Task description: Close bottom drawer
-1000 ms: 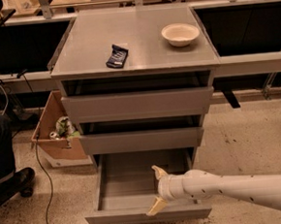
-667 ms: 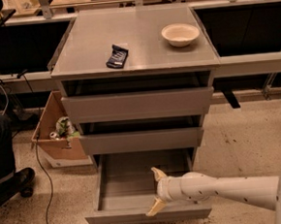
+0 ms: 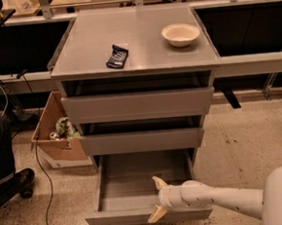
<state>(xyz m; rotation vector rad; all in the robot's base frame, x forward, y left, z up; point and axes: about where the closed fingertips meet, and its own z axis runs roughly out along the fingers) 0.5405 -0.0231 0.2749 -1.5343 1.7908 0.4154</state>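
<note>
- My gripper was spread wide, one finger over the tray and the other against the front panel of the bottom drawer, which stood pulled far out beneath it.
- I judged the finger beyond the panel could get pinched under the middle drawer above it.
- The nearer finger might slip off the plain front.

Three drawers, one end effector inside

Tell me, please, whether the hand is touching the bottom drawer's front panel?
Cannot tell. The camera view shows the open hand overlapping the front panel of the bottom drawer, but contact or a gap is not plain from this angle.
</note>
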